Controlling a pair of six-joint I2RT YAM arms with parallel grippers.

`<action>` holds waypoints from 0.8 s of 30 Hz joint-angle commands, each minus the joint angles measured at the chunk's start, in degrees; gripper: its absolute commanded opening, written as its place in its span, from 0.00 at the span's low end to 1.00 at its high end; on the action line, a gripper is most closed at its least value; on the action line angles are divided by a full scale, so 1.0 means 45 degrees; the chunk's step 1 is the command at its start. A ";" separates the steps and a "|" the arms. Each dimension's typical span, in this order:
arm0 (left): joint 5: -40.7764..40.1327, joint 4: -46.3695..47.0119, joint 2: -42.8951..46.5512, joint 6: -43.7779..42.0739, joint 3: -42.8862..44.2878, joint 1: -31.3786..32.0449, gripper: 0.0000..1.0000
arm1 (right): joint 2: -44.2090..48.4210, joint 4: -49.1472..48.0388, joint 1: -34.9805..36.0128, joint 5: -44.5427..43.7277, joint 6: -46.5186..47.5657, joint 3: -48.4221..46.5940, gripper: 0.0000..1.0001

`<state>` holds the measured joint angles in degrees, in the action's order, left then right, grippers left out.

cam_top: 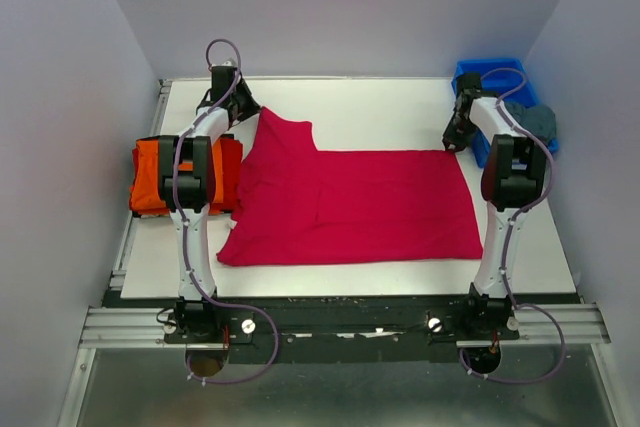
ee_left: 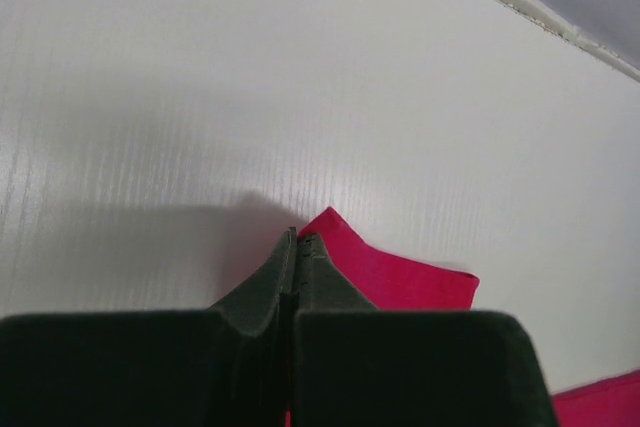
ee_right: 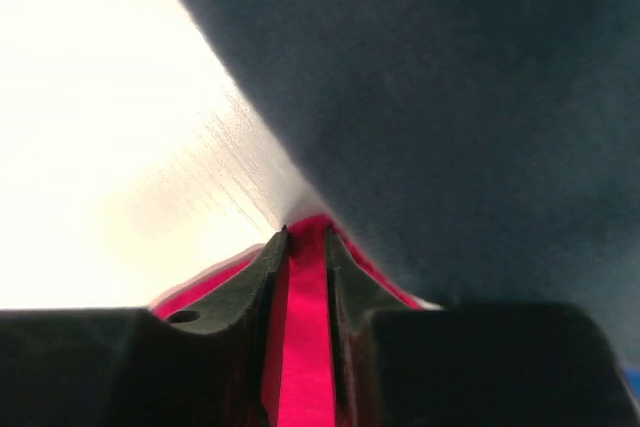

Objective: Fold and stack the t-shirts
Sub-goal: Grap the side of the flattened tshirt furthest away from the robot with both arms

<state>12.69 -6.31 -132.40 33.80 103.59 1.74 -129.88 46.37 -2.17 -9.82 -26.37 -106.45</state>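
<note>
**Differences between views.** The top view alone shows the whole layout. The crimson-pink t-shirt [cam_top: 350, 202] lies spread flat at the centre of the white counter [cam_top: 400, 117]. A folded orange t-shirt [cam_top: 150, 179] sits at the 9 o'clock edge, partly under the left arm. A blue bin [cam_top: 492, 77] stands at 2 o'clock with a grey-teal t-shirt [cam_top: 538, 123] hanging over its near rim.

Only the wrist views show the jaws close up. In the left wrist view, the left gripper [ee_left: 298, 239] has its jaws pressed together with no gap. They pinch a peak of crimson cloth that rises to the tips.

In the right wrist view, the right gripper [ee_right: 307, 232] has its jaws narrowly apart, with crimson cloth filling the slot between them. Whether they bear on the cloth cannot be told. A dark blurred mass [ee_right: 450, 97] fills the upper right of that view and is too blurred to identify.

**Arm pose.** Both arms reach far out from their bases. The left wrist is at the shirt's 11 o'clock corner, which is lifted into a ridge. The right wrist is angled down at the 1 o'clock corner, just beside the bin.

**Surface and room.** The counter is matt white with fine ribbing. Pale lilac-grey walls [cam_top: 350, 7] enclose three sides, and a metal rail [cam_top: 340, 325] runs along the near edge.
</note>
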 commanded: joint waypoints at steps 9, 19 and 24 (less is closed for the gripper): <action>-0.0105 0.0014 0.0730 -0.0304 -0.0110 0.0239 0.00 | -0.0102 0.0204 0.0073 -0.0472 -0.0214 -0.0269 0.08; 0.0052 0.0640 0.0906 -0.0109 -0.0071 0.0707 0.00 | 0.0914 0.0203 0.0054 -0.1567 0.0371 -0.0444 0.08; -0.0065 0.0581 0.1452 -0.0323 -0.0032 0.0747 0.00 | 0.1323 0.0262 0.0054 -0.1372 0.0528 -0.0251 0.03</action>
<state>12.69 -4.82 -130.78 33.43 102.10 4.82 -127.59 46.63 -1.85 -14.02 -25.39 -106.85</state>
